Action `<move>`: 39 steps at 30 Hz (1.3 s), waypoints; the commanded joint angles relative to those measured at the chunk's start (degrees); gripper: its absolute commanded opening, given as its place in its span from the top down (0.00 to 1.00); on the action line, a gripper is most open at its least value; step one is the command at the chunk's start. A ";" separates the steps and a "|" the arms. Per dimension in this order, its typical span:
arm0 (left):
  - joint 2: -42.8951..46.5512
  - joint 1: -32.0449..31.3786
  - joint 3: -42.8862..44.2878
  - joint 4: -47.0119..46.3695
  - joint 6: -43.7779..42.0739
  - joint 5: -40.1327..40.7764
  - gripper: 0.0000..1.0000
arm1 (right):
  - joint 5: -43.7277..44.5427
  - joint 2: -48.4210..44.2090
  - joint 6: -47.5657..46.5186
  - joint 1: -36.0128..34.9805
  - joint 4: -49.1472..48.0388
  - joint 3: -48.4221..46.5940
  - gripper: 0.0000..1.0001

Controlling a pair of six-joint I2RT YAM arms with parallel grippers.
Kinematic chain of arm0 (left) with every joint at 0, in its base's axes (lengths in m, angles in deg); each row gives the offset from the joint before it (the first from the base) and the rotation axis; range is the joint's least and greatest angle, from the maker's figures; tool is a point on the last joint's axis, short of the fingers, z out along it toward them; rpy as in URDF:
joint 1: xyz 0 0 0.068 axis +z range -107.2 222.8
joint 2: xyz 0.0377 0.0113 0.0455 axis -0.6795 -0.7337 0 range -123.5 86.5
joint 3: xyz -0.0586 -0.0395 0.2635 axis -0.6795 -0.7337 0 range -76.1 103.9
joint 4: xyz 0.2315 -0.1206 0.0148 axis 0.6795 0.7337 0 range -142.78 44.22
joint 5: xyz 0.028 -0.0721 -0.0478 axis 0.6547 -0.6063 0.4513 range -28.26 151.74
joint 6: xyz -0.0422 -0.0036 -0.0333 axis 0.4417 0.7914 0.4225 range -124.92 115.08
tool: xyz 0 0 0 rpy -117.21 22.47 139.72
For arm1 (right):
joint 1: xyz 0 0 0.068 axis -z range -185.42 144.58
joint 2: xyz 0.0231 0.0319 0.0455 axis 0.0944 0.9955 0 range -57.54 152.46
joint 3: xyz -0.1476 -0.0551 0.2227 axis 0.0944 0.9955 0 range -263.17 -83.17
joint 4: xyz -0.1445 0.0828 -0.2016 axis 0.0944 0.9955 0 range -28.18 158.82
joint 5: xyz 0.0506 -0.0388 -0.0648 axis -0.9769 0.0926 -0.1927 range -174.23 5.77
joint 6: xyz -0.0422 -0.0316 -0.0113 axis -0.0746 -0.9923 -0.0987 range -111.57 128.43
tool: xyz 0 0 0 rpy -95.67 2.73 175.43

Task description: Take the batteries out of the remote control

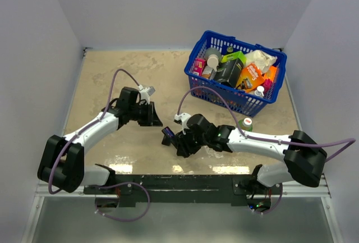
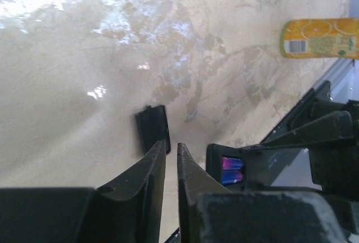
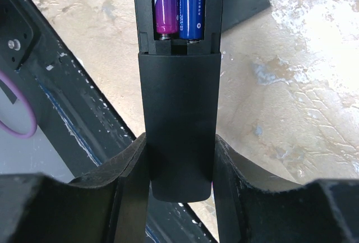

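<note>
A beige, mottled bench (image 1: 112, 74) fills the middle, boxed in by plain pale surfaces: a back wall (image 1: 168, 7) at 12 o'clock, a left wall (image 1: 33, 58) at 9 and a right wall (image 1: 331, 58) at 3. White glare (image 1: 120, 167) lies on the bench toward 6 o'clock, just beside a black rail (image 1: 168, 180) running along that edge.

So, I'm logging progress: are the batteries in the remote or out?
In. Both batteries sit side by side in the open recess of the remote control, held by the right gripper; the cover lies apart.

Two batteries (image 3: 190, 4), one remote control (image 3: 178, 125), one cover (image 2: 152, 128), one basket (image 1: 240, 100).
</note>
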 commanded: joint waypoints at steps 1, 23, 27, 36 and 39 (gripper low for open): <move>-0.28 1.26 2.98 2.75 -0.05 7.01 0.78 | 1.01 -0.63 -0.46 -0.12 -1.72 0.02 0.93; 15.89 3.80 0.70 8.11 4.16 19.23 0.30 | 24.81 9.12 20.18 -0.12 11.29 -10.08 0.88; 18.26 9.07 0.52 10.66 5.31 23.98 0.21 | 26.41 10.00 27.65 -0.21 13.58 -10.17 0.89; 20.20 13.21 0.87 14.26 5.57 30.84 0.21 | 26.76 11.93 35.39 -3.72 14.81 -9.03 0.85; 19.93 13.22 0.35 14.71 6.10 32.07 0.22 | 26.85 13.95 37.32 -5.39 15.34 -10.08 0.84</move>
